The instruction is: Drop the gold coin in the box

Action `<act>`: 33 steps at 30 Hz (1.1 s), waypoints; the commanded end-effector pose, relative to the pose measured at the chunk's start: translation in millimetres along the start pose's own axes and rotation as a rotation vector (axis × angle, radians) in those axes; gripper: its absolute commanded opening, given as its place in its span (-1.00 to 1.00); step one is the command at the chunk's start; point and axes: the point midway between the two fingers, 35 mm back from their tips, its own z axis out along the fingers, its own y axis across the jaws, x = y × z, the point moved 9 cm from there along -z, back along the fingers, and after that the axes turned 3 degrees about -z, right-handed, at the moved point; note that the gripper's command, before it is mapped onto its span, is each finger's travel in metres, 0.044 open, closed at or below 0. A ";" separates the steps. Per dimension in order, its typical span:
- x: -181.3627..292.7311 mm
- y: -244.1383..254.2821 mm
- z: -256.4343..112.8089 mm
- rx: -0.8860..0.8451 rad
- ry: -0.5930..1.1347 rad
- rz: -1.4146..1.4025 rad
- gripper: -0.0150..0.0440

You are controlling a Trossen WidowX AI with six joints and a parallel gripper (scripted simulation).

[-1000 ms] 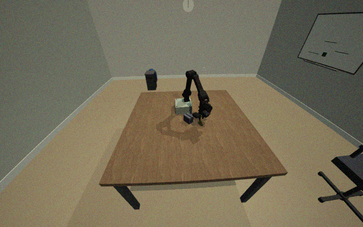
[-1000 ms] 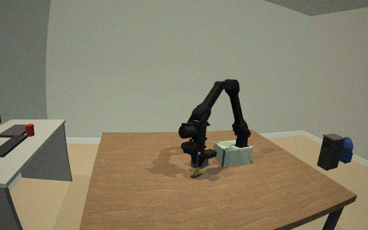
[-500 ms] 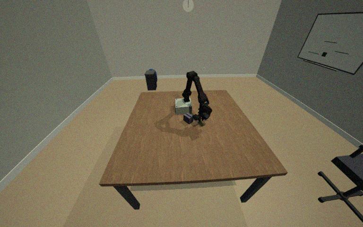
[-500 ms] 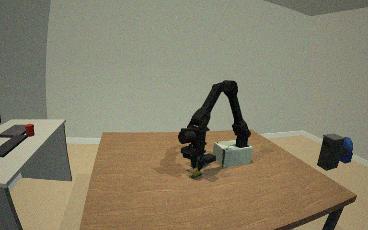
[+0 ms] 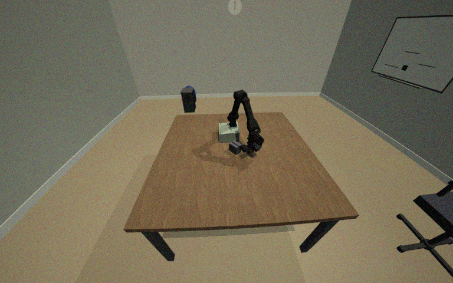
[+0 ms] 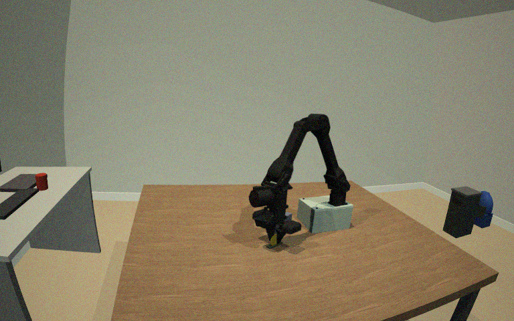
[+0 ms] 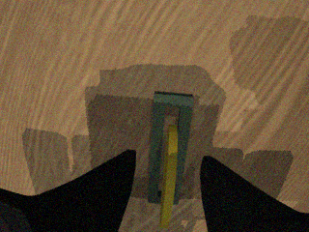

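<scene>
The gold coin (image 6: 273,239) (image 7: 168,188) stands on edge in the dark-green holder (image 6: 270,247) (image 7: 156,128). My gripper (image 5: 249,152) (image 6: 274,241) (image 7: 168,161) is open and low over the holder, pointing down. In the wrist view one dark finger is on each side of the coin, with a gap between each finger and the coin; the coin is a little nearer the middle than either finger. The closed grey box (image 5: 235,147) stands beside the gripper, its slot a dark line in the lid. In the exterior view the box is mostly hidden behind the gripper.
The arm's pale green base block (image 5: 228,137) (image 6: 330,219) stands on the wooden table (image 5: 213,193) (image 6: 212,279), behind the grey box. A desk (image 6: 71,179) with a red cup (image 6: 41,181) is beyond the table's left side in the exterior view.
</scene>
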 end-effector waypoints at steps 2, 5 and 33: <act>2.1 0.3 6.1 0.002 0.011 -0.006 -0.04; 2.1 0.3 6.1 0.002 0.011 -0.006 -0.30; -1.9 -0.1 -26.9 0.002 0.010 -0.006 -0.49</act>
